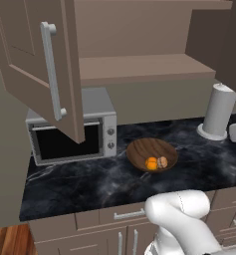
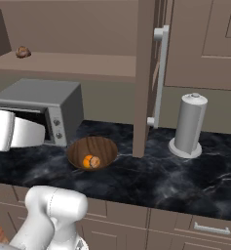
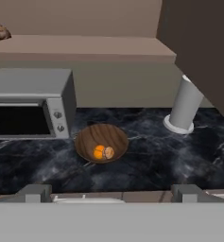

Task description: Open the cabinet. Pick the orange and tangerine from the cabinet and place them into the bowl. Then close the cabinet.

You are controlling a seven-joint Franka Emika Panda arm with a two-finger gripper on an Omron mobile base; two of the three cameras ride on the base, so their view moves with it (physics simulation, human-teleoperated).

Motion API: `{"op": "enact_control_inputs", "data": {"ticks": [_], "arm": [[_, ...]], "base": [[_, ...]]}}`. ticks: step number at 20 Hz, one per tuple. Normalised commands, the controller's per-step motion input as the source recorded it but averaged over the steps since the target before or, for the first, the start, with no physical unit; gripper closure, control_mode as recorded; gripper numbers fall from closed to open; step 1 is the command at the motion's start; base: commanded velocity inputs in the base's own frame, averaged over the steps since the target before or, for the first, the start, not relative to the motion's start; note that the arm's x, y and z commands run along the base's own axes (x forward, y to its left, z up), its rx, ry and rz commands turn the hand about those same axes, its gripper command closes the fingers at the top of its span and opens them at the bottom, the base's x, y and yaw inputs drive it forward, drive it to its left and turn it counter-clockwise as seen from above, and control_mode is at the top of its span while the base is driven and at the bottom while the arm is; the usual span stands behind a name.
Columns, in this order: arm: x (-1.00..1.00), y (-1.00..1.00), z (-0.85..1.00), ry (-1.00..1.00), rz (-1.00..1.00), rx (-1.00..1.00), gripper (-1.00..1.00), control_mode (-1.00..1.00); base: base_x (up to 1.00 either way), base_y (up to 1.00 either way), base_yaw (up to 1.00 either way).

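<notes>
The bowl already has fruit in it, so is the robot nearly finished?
Nearly. The bowl holds two small round fruits, one orange and one paler, so the picking looks done. The open gripper holds nothing. Left: both cabinet doors stand open and need closing.

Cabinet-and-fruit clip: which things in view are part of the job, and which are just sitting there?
Part of the job:
cabinet, doors open
bowl
two fruits in the bowl
gripper, open and holding nothing

Just sitting there:
microwave
grey cylinder
small brown item on the cabinet shelf
</notes>
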Motion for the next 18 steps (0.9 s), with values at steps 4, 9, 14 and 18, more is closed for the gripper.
{"op": "enact_control_inputs", "data": {"ticks": [4,9,14,18], "arm": [[-0.16,-0.28,0.09,-0.03,0.0,0.01,-1.0,-1.0],[-0.17,-0.33,0.12,0.01,0.0,0.0,-1.0,-1.0],[-0.19,-0.43,0.01,0.0,0.0,0.0,-1.0,-1.0],[-0.23,-0.41,0.0,0.0,0.01,0.01,-1.0,-1.0]], "base": [[0.0,0.0,0.0],[0.0,0.0,0.0],[0.0,0.0,0.0],[0.0,0.0,0.0]]}}
